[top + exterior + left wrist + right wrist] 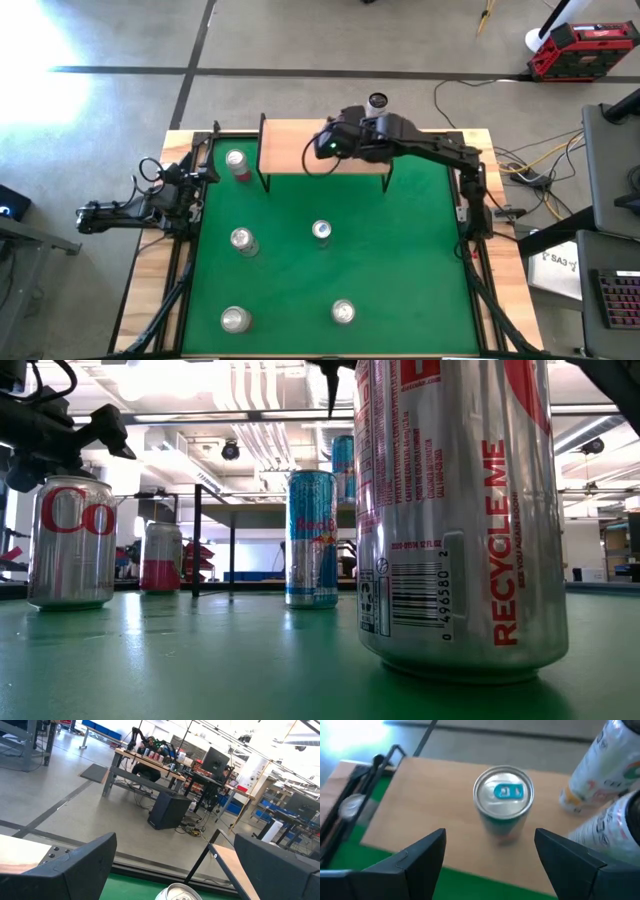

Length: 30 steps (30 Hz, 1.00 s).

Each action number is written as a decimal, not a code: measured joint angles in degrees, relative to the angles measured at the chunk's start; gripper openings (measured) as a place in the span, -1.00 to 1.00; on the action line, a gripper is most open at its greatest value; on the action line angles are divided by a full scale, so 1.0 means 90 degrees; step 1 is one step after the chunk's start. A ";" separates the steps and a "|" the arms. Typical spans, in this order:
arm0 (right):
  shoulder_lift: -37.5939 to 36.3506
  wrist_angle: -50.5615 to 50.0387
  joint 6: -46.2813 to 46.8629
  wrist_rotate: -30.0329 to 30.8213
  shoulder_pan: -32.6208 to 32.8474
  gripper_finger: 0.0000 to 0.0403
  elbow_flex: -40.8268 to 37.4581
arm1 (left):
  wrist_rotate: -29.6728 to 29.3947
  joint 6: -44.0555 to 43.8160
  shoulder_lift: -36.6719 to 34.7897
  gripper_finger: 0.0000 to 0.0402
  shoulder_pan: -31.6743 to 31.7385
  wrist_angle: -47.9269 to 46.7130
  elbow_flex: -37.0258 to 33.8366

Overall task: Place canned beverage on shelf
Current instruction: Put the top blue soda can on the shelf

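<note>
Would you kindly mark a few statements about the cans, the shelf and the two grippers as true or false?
1. The right gripper is open above the shelf. True.
2. The right gripper is shut on the blue-tabbed can. False: that can stands free on the shelf, between the open fingers.
3. Five cans stand on the green mat. True.
4. The left gripper hangs over the shelf. False: it waits at the table's left edge, open.
5. The shelf top is bare. False: it holds cans.
</note>
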 joint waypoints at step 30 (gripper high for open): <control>0.0721 -0.0428 0.1464 0.0758 0.0355 0.48 -0.0027 | -0.0001 0.0000 0.0002 0.94 -0.0002 0.0000 0.0000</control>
